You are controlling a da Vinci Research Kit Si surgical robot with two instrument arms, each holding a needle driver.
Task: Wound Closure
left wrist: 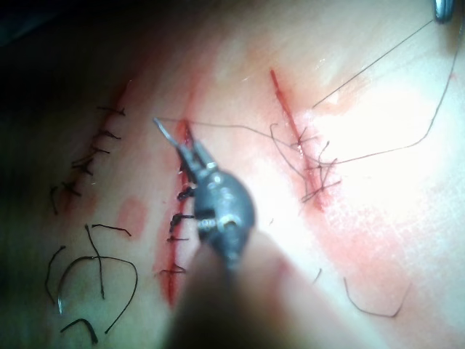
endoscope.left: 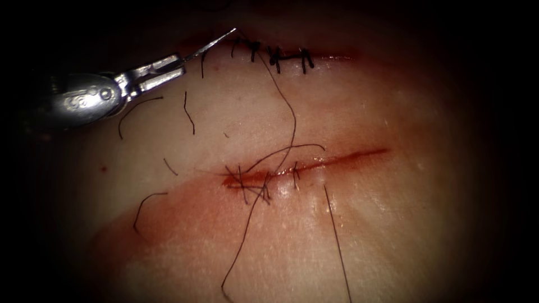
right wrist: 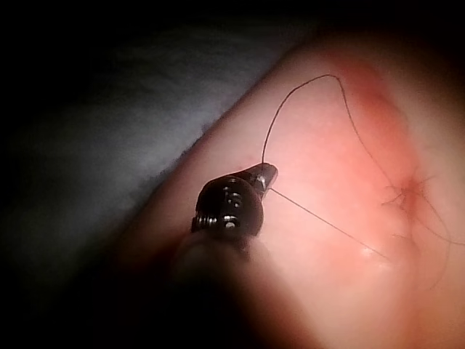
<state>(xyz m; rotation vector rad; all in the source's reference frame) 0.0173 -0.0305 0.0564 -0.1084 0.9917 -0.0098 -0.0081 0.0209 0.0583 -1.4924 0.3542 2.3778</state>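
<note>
The left tool (endoscope.left: pixel 174 66) grips the needle (endoscope.left: pixel 216 43) at one end, well above the open cut (endoscope.left: pixel 314 164); whether its tip enters the tissue (endoscope.left: pixel 393 224) is hard to tell. The right tool (right wrist: pixel 265 174) is clamped on the thread (right wrist: pixel 327 222). Markings on the left tool's wrist are unreadable.

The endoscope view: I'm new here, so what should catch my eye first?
First the shiny left tool at upper left, its jaws shut on the needle near one end, clear of the tissue. Then the red cut across the middle, with dark thread running from it. The right wrist view shows the right tool shut on thread.
</note>
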